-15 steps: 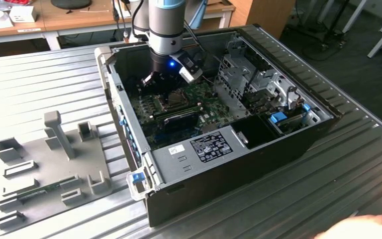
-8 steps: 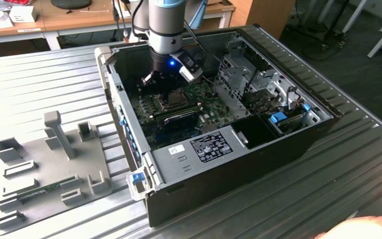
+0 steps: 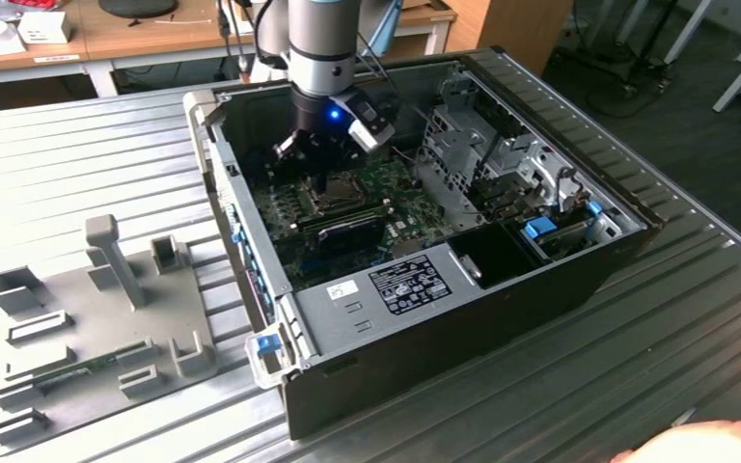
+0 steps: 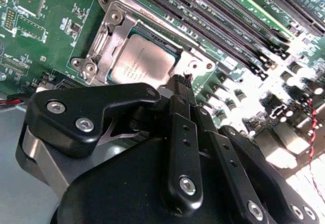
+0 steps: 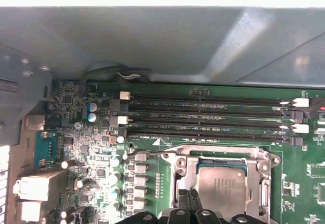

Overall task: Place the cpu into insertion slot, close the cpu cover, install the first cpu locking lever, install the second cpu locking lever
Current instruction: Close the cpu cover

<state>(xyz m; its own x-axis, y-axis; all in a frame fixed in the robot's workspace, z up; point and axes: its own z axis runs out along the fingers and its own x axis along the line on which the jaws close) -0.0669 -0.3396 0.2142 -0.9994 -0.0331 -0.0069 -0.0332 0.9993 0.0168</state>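
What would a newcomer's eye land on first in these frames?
The open computer case on the ribbed metal table stands out first, with the arm reaching down into it and the gripper low over the green circuit board. In both wrist views the grey-topped cpu sits in the insertion slot, with the silver cpu cover framing it and the gripper's tip right at that frame's edge.

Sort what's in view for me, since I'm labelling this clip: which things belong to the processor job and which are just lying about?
Belong to the job: chip; socket holding it; metal cover frame; end effector.

Just lying about: memory slots; drive cage; grey fixture plate; a person's hand.
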